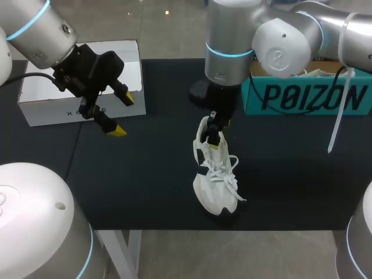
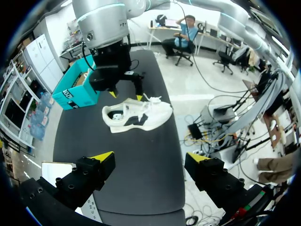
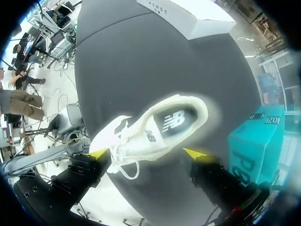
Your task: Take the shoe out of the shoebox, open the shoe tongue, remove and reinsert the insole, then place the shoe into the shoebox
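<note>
White sneaker point(image 1: 216, 180) on the black desk point(image 1: 145, 174), outside the teal shoebox point(image 1: 308, 96).
Right end effector point(image 3: 146, 152) hangs wide open and empty over its collar; I judge the next move is pinching the tongue.

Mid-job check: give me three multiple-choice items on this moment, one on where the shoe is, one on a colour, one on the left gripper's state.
1. Where is the shoe?
A) inside a carton
B) on the black table, below the right gripper
C) on the floor

2. What colour is the box by the right arm?
A) teal
B) red
C) brown

3. The left gripper is:
A) shut on a lace
B) open and empty
C) shut on an insole

Answers: 1 B, the shoe stands on its sole on the table; 2 A, its side wall is teal; 3 B, its yellow tips stand apart with nothing between them.
</note>
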Robot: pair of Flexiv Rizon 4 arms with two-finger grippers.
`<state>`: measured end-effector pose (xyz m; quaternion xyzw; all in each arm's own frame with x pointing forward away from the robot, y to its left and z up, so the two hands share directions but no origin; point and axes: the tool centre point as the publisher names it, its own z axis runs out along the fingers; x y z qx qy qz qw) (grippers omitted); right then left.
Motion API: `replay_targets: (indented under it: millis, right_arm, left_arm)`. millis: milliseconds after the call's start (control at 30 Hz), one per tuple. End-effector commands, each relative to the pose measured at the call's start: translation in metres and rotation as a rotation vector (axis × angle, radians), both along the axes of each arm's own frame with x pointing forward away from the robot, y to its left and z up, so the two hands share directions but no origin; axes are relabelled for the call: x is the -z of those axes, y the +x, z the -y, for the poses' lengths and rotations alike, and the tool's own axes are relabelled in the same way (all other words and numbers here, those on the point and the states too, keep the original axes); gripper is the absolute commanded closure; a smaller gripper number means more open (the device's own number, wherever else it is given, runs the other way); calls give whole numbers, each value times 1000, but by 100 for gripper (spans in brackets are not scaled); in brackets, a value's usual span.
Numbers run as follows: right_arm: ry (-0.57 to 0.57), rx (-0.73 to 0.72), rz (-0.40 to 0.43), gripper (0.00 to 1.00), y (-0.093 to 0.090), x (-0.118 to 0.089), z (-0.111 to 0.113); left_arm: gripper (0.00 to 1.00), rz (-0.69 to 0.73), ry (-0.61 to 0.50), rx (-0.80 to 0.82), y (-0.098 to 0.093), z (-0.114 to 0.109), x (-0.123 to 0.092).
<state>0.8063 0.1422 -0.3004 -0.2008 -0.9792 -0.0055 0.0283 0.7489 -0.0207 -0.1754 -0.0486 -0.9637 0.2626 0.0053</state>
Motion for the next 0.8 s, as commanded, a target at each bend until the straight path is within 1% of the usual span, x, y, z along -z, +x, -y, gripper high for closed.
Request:
replay_targets:
  millis: [33, 100, 167, 233, 300, 333, 433, 533, 600, 800]
  right_arm:
    - [-5, -36, 3, 0, 4, -1, -2]
    - [26, -141, 9, 0, 10, 0, -4]
    - [30, -239, 24, 0, 15, 0, -7]
    - [-48, -318, 77, 0, 18, -4, -10]
    - [-44, -379, 91, 0, 21, -6, -11]
    - [-70, -389, 92, 0, 22, -7, -12]
    - [-84, -424, 105, 0, 31, -6, -12]
    - [-75, -454, 106, 0, 44, -1, -13]
    - [-69, -448, 86, 0, 52, 3, -13]
    - [-52, -417, 62, 0, 68, 8, -19]
  left_arm:
    - [0, -1, 2, 0, 1, 0, 0]
    - [0, -1, 2, 0, 1, 0, 0]
    - [0, -1, 2, 0, 1, 0, 0]
    - [0, -1, 2, 0, 1, 0, 0]
    - [0, -1, 2, 0, 1, 0, 0]
    - [0, -1, 2, 0, 1, 0, 0]
    - [0, -1, 2, 0, 1, 0, 0]
    - [0, -1, 2, 0, 1, 0, 0]
    - [0, -1, 2, 0, 1, 0, 0]
    - [0, -1, 2, 0, 1, 0, 0]
